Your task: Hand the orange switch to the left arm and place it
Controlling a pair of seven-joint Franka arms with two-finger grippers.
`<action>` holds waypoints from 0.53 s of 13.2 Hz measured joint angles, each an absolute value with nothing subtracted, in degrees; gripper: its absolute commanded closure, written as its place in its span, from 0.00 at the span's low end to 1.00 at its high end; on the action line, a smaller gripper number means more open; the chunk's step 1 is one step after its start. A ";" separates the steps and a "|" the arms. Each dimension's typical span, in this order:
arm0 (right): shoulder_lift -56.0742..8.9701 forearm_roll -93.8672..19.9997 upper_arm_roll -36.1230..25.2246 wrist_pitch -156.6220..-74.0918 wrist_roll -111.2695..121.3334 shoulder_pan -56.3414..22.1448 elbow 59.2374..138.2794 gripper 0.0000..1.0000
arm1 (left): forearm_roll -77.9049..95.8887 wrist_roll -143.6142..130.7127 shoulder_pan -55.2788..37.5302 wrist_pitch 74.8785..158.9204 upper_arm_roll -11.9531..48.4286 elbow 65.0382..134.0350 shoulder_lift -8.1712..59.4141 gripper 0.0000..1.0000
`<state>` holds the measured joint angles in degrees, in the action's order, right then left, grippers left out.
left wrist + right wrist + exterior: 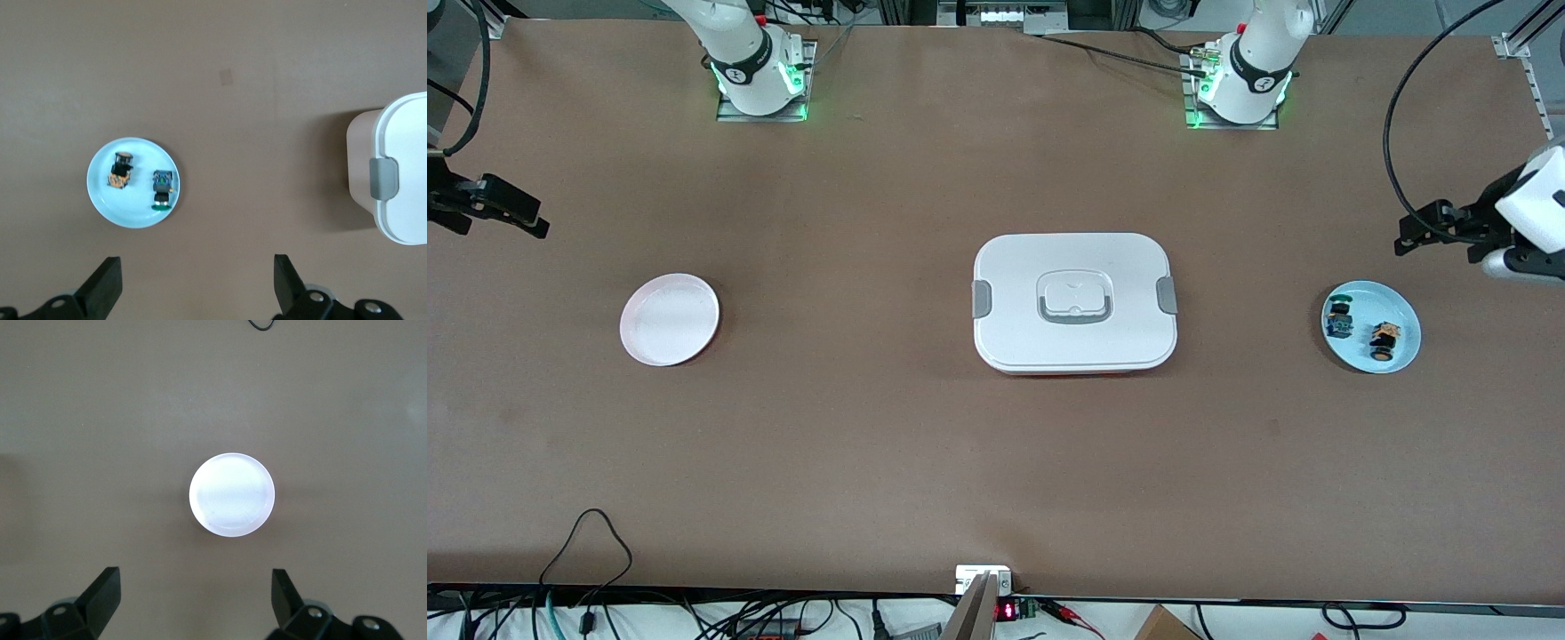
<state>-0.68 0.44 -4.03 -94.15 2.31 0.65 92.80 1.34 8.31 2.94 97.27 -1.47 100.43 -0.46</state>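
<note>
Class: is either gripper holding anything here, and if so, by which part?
Nothing is held. The left gripper and right gripper are both open and empty; the orange switch lies on the blue plate.

The box (pixel 400 180) is cut off by the left wrist view's edge

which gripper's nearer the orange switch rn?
Left. The left gripper hangs open above the table beside the blue plate holding the orange switch. The right gripper hangs open at the right arm's end, past the box.
</note>
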 measured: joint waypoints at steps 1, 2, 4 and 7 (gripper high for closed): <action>-0.68 0.44 -4.02 -93.37 2.31 0.56 92.63 0.00 | 1.34 7.44 2.94 97.12 -1.56 101.29 -1.66 0.00; -0.68 0.44 -4.02 -92.64 2.32 0.48 92.51 0.00 | 1.34 7.00 2.94 96.97 -1.65 101.68 -2.39 0.00; -0.68 0.59 -4.02 -92.10 2.39 0.45 92.02 0.00 | 1.34 6.72 2.94 96.80 -1.87 102.05 -2.73 0.00; -0.68 0.91 -4.04 -91.67 2.39 0.48 91.33 0.00 | 0.48 6.67 2.95 96.89 -2.03 102.12 -2.09 0.00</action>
